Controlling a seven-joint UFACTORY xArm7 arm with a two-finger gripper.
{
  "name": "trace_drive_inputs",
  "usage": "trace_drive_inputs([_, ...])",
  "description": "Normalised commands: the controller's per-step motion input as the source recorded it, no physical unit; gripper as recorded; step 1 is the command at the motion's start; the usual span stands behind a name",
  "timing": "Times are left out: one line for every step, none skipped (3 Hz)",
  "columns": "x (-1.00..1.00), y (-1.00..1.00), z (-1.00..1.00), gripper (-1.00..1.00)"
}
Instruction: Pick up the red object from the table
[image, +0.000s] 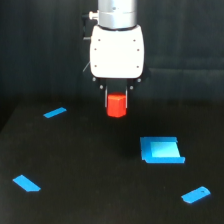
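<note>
A: Red block sits right betw. the fingers of the gripper, not off to either side. The fingers look closed on it, one dark finger at each flank.

B: Block vs. the table?

A: Appears lifted clear, hanging under the white wrist; it seems apart from the black surface, tho exact clearance can't be judged from one view.

B: So which way does the next move go?

A: Prob. slightly to the right. The block's axis runs vertical, in line w/ the fingers. Blue pieces lie well apart: slab lower toward the exterior view's right, strip toward its left.
</note>
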Motion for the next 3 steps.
trace_drive_inputs([-0.02, -0.04, 0.08, -0.83])
trace_drive_inputs([0.07, -0.04, -0.06, -0.88])
trace_drive_inputs([-0.01, -0.06, 0.07, -0.90])
